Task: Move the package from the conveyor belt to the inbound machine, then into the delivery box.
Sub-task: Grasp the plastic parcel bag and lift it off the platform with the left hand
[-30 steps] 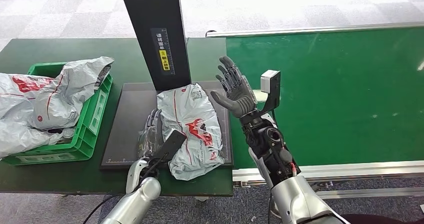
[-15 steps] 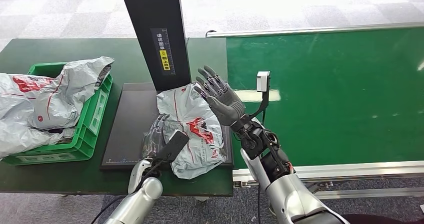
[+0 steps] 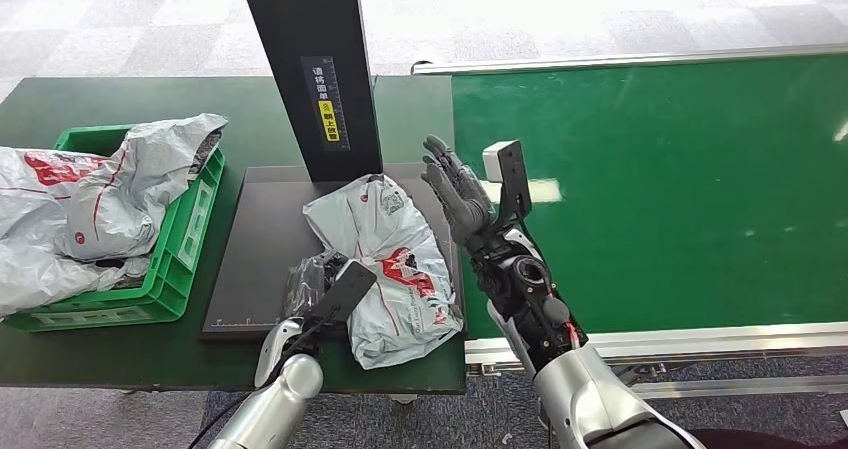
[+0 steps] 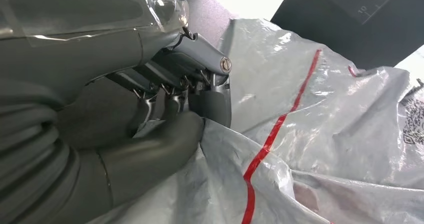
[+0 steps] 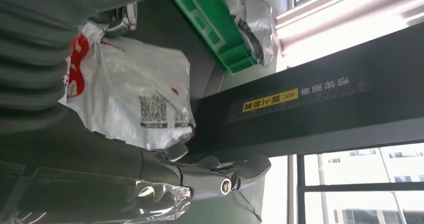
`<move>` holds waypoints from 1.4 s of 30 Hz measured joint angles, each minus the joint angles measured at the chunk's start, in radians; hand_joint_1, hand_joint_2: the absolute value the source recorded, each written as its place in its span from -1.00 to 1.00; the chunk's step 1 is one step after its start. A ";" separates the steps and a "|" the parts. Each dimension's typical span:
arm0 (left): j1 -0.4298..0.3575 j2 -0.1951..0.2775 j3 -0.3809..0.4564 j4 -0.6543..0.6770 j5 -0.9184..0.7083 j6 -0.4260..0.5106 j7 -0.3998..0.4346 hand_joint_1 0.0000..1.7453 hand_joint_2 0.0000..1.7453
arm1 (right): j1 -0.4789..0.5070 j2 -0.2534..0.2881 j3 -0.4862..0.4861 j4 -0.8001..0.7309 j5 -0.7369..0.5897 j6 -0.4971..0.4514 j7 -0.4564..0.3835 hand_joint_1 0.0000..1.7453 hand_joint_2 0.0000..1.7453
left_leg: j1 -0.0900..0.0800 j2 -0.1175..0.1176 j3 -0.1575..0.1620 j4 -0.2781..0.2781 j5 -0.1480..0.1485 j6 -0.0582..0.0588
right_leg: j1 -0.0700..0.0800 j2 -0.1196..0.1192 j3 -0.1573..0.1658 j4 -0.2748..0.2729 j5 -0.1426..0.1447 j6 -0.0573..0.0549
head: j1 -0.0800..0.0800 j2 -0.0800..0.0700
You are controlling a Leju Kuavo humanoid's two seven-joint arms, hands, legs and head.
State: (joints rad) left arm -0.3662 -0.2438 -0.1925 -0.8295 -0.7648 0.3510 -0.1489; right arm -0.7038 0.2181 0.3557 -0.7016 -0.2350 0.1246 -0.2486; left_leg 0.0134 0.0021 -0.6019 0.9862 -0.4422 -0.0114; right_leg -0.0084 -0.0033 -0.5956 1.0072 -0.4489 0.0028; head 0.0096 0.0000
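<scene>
- Grey plastic with red print: the package (image 3: 392, 266) lies crumpled on the black plate (image 3: 255, 259) of the inbound machine, its near end hanging past the plate's front edge onto the table (image 3: 120, 354).
- A square code label sits on the package's far end, facing up; the right wrist view shows it too (image 5: 160, 109).
- The left hand (image 3: 315, 279) is at the package's left edge. In the left wrist view its thumb and fingers (image 4: 200, 104) pinch a fold of the grey film (image 4: 280, 149), so it holds the package.
- The right hand (image 3: 455, 184) stands upright just beside the package's far right corner, over the plate's right edge, fingers straight and apart, holding nothing. I cannot tell whether it touches the film.
- The machine's black post (image 3: 310, 69) rises from the plate's far edge, just behind the package, with a yellow sticker (image 3: 328, 119) and a printed scale on its face.
- A green box (image 3: 185, 239) stands left of the plate, near it but apart, on the same dark green table.
- Two more grey bags (image 3: 95, 209) of the same kind lie heaped in the box, spilling over its rim.
- The green belt (image 3: 680, 189) runs on the right, close beside the table, with a silver rail along its near edge.
- Grey carpet tiles lie beyond the table and belt.
</scene>
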 joint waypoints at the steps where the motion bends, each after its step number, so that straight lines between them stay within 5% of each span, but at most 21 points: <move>1: 0.001 0.000 0.000 -0.001 0.000 -0.001 0.002 1.00 1.00 | 0.000 -0.003 0.007 -0.006 0.033 -0.028 0.003 -1.00 -1.00 | 0.000 0.000 0.000 0.000 0.000 0.000 | 0.000 0.000 0.000 0.000 0.000 0.000 | 0.000 0.000; 8: 0.026 0.000 0.003 -0.036 0.013 0.009 0.003 1.00 1.00 | -0.001 -0.031 0.075 -0.050 0.326 -0.223 0.077 -1.00 -1.00 | 0.000 0.000 0.000 0.000 0.000 0.000 | 0.000 0.000 0.000 0.000 0.000 0.000 | 0.000 0.000; 12: 0.054 -0.003 0.011 -0.091 0.121 0.061 -0.105 1.00 1.00 | 0.007 -0.044 0.081 -0.067 0.435 -0.252 0.092 -1.00 -1.00 | 0.000 0.000 -0.001 0.000 0.000 0.000 | 0.000 0.000 -0.001 0.000 0.000 0.000 | 0.000 0.000; 18: 0.082 -0.006 0.026 -0.209 0.323 0.138 -0.311 0.96 1.00 | 0.019 -0.055 0.052 -0.074 0.416 -0.173 0.042 -1.00 -1.00 | 0.000 0.000 -0.001 0.000 0.000 0.000 | 0.000 0.000 -0.002 0.000 0.000 0.000 | 0.000 0.000; 32: 0.120 -0.010 0.038 -0.341 0.398 0.219 -0.397 1.00 1.00 | 0.015 -0.061 0.035 -0.071 0.399 -0.133 0.016 -1.00 -1.00 | 0.000 0.001 -0.002 0.000 0.000 0.000 | 0.000 0.000 -0.002 0.000 0.000 0.000 | 0.000 0.000; 36: 0.138 -0.004 0.063 -0.436 0.299 0.306 -0.424 1.00 1.00 | 0.005 -0.065 0.035 -0.061 0.386 -0.121 -0.009 -1.00 -1.00 | 0.000 0.000 -0.002 0.000 0.000 0.000 | 0.000 0.000 -0.002 0.000 0.000 0.000 | 0.000 0.000; 42: 0.156 -0.013 0.185 -0.558 0.053 0.310 -0.472 1.00 1.00 | 0.000 -0.067 0.035 -0.046 0.385 -0.121 -0.027 -1.00 -1.00 | 0.000 0.000 -0.002 0.000 0.000 0.000 | 0.000 0.000 -0.002 0.000 0.000 0.000 | 0.000 0.000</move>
State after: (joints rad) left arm -0.2103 -0.2569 -0.0072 -1.3875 -0.7117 0.6611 -0.6210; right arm -0.7043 0.1514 0.3909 -0.7471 0.1496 0.0035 -0.2755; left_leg 0.0136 0.0022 -0.6040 0.9862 -0.4422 -0.0114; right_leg -0.0082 -0.0032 -0.5975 1.0073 -0.4490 0.0028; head 0.0096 -0.0001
